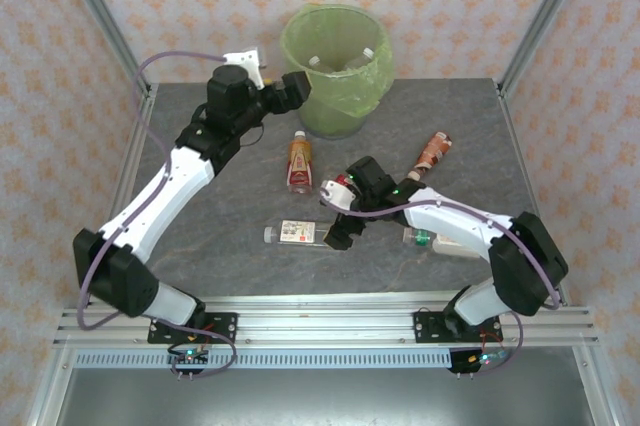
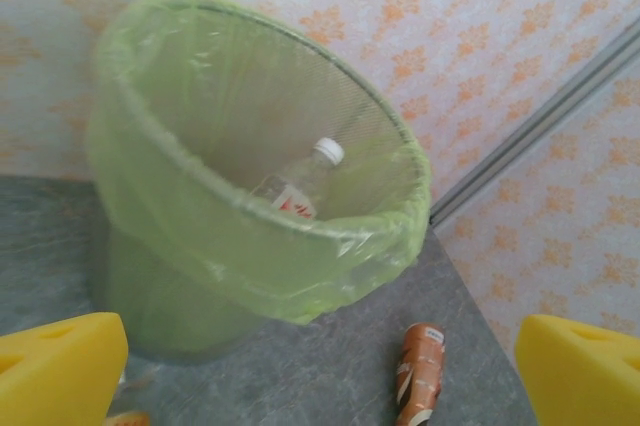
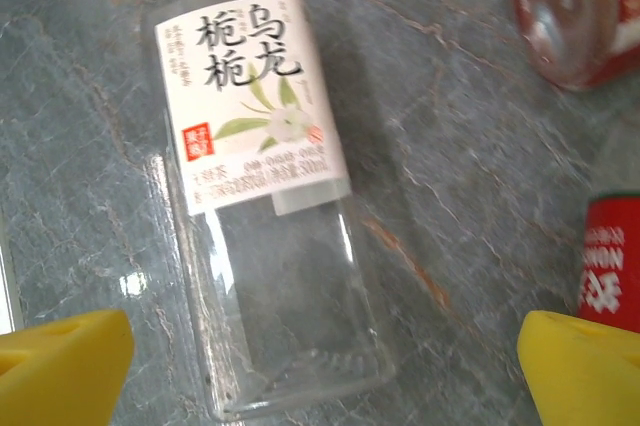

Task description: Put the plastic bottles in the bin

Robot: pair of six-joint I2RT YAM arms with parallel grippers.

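- Hovering right tool, spread wide and empty, over a bottle; slick plastic, it could squirt aside as I close.
- By the bin, left tool gapes empty.

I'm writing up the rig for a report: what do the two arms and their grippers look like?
The left arm and right arm both have white link shells between bulky black joints, with a lavender cable looping alongside each. They are mounted on an aluminium rail. The left gripper and right gripper have blunt yellow fingertips.
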